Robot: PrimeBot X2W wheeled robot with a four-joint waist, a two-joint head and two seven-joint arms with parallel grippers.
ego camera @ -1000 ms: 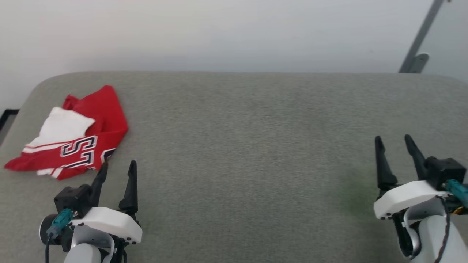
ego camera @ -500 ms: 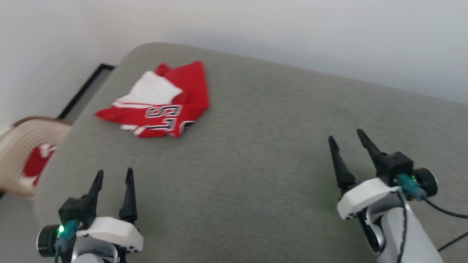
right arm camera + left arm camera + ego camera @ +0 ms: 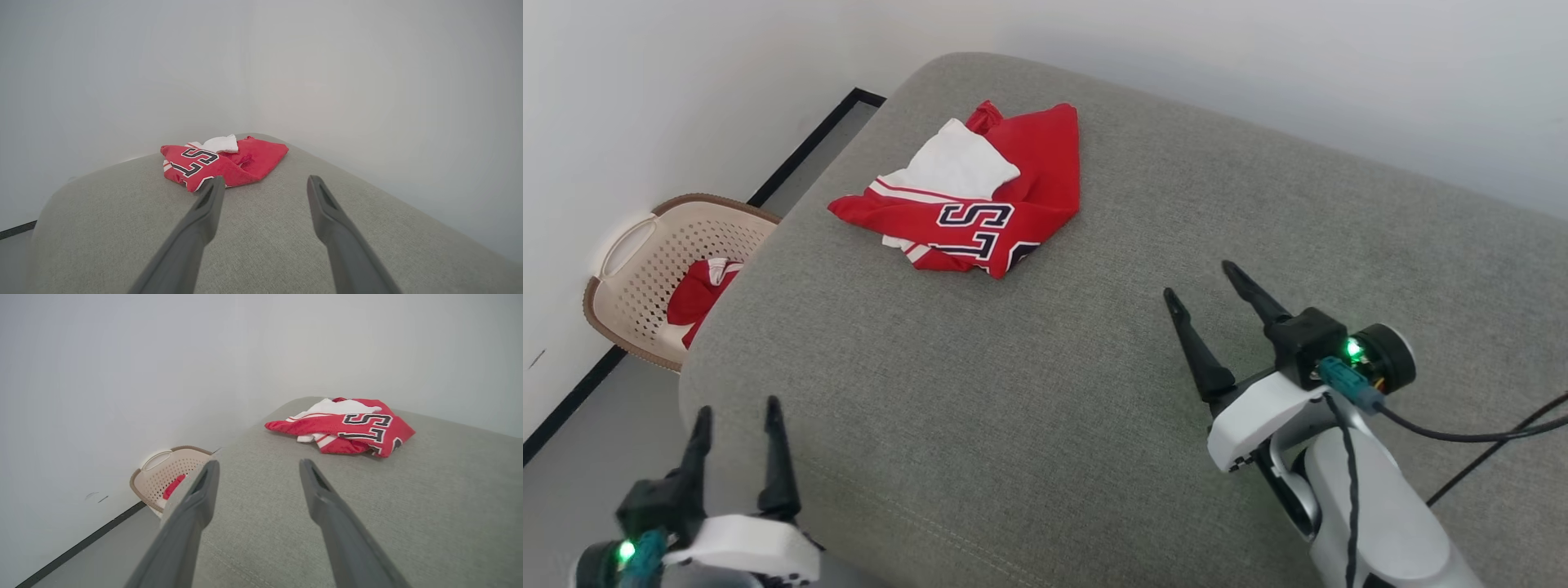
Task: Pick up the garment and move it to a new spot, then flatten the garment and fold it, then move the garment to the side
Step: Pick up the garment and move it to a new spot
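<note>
The garment (image 3: 980, 208) lies crumpled near the far left corner of the grey cushioned surface (image 3: 1045, 376): red cloth, a white inner patch, striped trim and black white-outlined letters. The left wrist view has the garment (image 3: 347, 426) ahead and to the right; the right wrist view has the garment (image 3: 220, 161) ahead and to the left. My left gripper (image 3: 735, 416) is open at the surface's near left edge, well short of the cloth. My right gripper (image 3: 1201, 278) is open over the middle right, apart from the cloth. Neither holds anything.
A beige perforated basket (image 3: 645, 261) with red cloth inside stands on the floor left of the surface, against the white wall; the basket (image 3: 163, 473) is also left of my left fingers. A black cable (image 3: 1486, 441) trails from the right wrist.
The head camera has swung left, so the garment now sits nearer the picture's middle and the basket has come into view. Both grippers stay open; the garment lies as before.
</note>
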